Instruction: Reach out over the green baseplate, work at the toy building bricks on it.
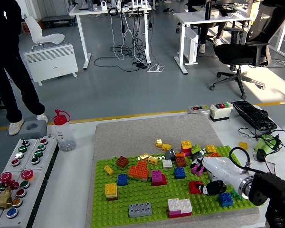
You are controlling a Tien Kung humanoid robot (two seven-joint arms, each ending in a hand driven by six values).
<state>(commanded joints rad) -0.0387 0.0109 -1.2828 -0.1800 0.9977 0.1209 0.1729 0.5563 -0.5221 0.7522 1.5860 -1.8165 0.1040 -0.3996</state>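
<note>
Down at the lower right, the right hand (pixel 213 176) reaches in over the green baseplate (pixel 147 197), its white forearm cover lying above the plate's right part. Its dark fingers (pixel 213 188) curl low beside a red brick (pixel 195 187); whether they pinch it or only touch it cannot be told. A blue brick (pixel 225 199) sits just beside the wrist. Loose bricks are scattered across the plate: a yellow one (pixel 111 190) at the left, a grey one (pixel 140 209) and a white one (pixel 179 205) near the front edge. The baseplate rests on a grey mat (pixel 133 135) on the table (pixel 76 190). A clear bottle with a red cap (pixel 64 130) stands left of the mat, beside a button panel (pixel 19 175). A person's dark legs (pixel 9 71) stand on the floor at far left.
</note>
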